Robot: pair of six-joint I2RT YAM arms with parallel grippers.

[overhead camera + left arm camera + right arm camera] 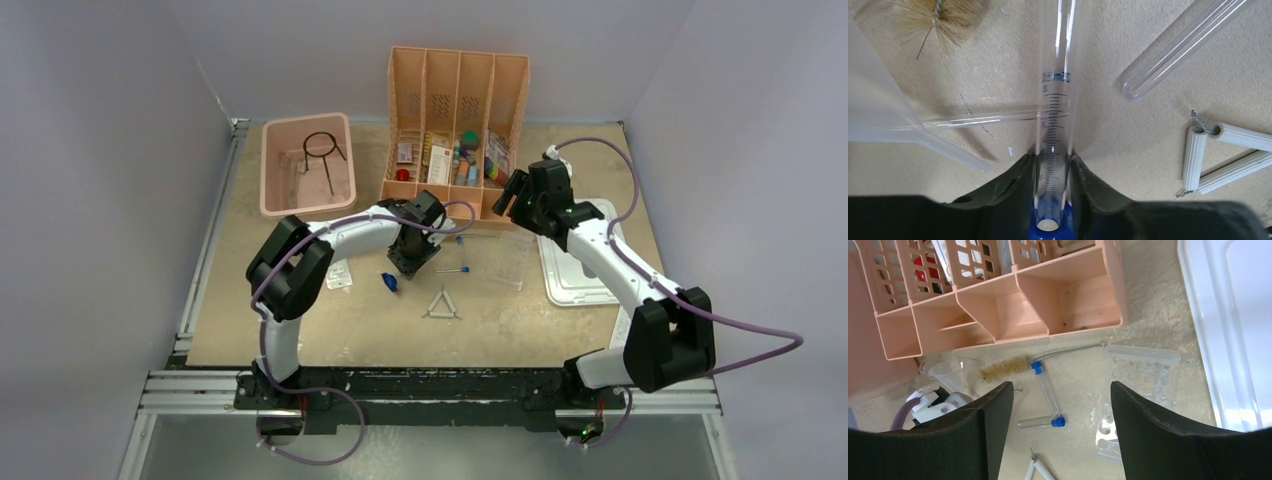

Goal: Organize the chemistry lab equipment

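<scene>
Starting at the far left, one pink bin [268, 170] holds one black wire ring tripod [322, 150], well behind and to the left of the left gripper [1053, 159]. One clear packet [340, 277] lies beside that arm's elbow. The left gripper's fingers [1015, 177] press in on either side of one graduated cylinder [1055, 95]. It appears to lie along the table, blue foot back toward the palm and long axis running straight out past the fingertips. I read this as a grip near the foot end, so the coming lift turns on the long clear barrel reaching out ahead of the jaws. Ahead and to the left of those fingers sit one funnel [878, 100] and one bristle brush [938, 17]; one white triangle [1208, 160] lies near them on the right. Two thin blue-capped tubes [1044, 385] lie below the gap between the right gripper's fingers, one pointing away from them and one crosswise. One clear plastic tube rack [1108, 437] sits beside the finger nearer the lid. The right gripper [1060, 385] hangs wide open and empty, farther from the tubes than the left arm is. One white lid [1228, 315] lies off to its right.
</scene>
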